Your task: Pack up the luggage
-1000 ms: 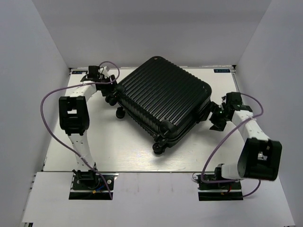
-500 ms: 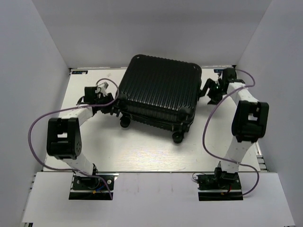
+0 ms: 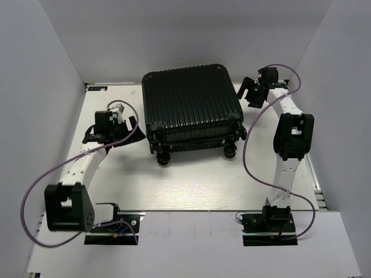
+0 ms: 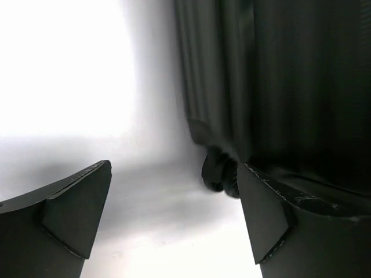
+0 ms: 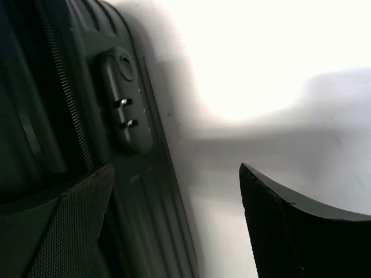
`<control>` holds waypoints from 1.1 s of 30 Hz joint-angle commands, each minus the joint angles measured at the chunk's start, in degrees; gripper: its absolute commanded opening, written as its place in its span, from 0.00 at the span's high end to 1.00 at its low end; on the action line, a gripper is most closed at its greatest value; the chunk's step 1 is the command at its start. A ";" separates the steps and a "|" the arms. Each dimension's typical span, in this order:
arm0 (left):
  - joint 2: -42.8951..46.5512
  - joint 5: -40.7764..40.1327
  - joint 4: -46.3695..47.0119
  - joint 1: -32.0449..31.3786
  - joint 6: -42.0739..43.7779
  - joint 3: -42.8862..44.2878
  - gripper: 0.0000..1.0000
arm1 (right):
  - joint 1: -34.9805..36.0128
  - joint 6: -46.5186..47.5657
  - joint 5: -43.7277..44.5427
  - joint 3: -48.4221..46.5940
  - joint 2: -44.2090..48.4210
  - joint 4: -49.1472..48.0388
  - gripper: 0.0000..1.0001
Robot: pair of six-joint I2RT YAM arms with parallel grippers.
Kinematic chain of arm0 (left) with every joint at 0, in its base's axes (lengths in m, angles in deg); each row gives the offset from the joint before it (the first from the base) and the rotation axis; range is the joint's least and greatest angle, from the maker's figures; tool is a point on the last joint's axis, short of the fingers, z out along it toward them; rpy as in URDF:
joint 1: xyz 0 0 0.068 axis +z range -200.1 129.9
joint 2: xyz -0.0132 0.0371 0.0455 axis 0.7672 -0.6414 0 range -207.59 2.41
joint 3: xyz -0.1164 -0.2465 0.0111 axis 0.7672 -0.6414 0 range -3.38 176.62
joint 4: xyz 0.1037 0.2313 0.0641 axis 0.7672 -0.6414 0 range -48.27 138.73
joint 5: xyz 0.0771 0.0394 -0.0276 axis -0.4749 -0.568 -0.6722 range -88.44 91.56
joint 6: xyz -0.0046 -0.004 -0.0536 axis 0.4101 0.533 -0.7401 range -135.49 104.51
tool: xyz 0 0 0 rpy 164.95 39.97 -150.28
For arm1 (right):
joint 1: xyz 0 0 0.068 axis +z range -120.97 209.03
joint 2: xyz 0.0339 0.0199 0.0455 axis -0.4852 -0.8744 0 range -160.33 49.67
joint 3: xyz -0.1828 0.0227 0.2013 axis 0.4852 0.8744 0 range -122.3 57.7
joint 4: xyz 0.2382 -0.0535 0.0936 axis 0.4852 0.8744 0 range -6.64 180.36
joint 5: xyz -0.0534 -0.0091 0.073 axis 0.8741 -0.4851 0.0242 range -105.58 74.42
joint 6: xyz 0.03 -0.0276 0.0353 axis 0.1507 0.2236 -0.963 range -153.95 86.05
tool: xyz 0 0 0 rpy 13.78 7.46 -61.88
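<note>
Luggage [image 3: 191, 104] lies flat and closed at the middle back of the surface [image 3: 191, 185], ribbed shell up, its wheels [image 3: 164, 157] toward the near edge. By its look it is stiff and bulky, likely the heaviest load these arms would meet, and far too wide for one end effector to span. The glossy ribbed shell probably offers little grip, so pushing on a side wall should slide it more reliably than pinching it. Better holds would be narrow features: the seam where the zipper [image 5: 64, 98] runs, the rim beside the lock [image 5: 124, 110], or a wheel housing. No carrying handle shows in any view. Whether the zipper is done up cannot be told.

The left end effector [image 4: 174, 167] hangs released, with nothing between its fingers, low beside the left wall of the case and aimed at a corner wheel [image 4: 217, 176], apart from it. The right end effector [image 5: 177, 168] is likewise spread and empty, close to the right wall near the lock. Whether its inner finger touches the shell cannot be told.

The surface is pale, flat and smooth, so the case may skid or pivot when nudged. Plain white walls [image 3: 174, 35] enclose it on three sides, and the back wall sits close behind the case. Purple cables [image 3: 35, 185] loop loosely off both arms.
</note>
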 commanded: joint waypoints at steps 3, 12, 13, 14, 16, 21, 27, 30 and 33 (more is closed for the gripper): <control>13.49 -1.67 -0.35 -0.26 2.73 0.84 0.00 | -0.77 -0.52 13.49 0.57 13.68 3.22 0.09; 21.94 -9.63 -8.86 -16.48 4.31 0.99 0.02 | -2.62 7.22 5.64 30.13 43.61 9.78 0.11; 21.68 -13.49 -8.16 -20.96 4.57 1.17 0.02 | -2.44 6.96 2.56 31.93 45.41 10.51 0.13; 21.42 -15.79 -8.15 -23.01 4.84 1.78 0.01 | -2.09 7.39 2.09 35.69 47.34 10.95 0.15; 19.23 -23.96 -8.50 -31.34 5.98 3.10 0.01 | 0.18 8.18 2.61 41.86 56.30 12.09 0.15; 11.06 -44.19 -11.31 -41.03 5.72 7.49 0.01 | 3.00 14.06 2.45 43.55 70.02 19.21 0.17; 8.14 -54.49 -13.96 -42.10 -1.65 6.97 0.02 | 9.59 17.58 -6.79 50.31 72.24 19.66 0.19; 9.02 -56.68 -12.90 -42.19 -3.24 5.48 0.06 | 13.72 19.25 -6.35 52.43 70.57 18.69 0.21; 8.68 -56.78 -12.47 -42.19 -3.95 5.13 0.09 | 18.38 19.35 -5.04 53.83 67.68 14.66 0.23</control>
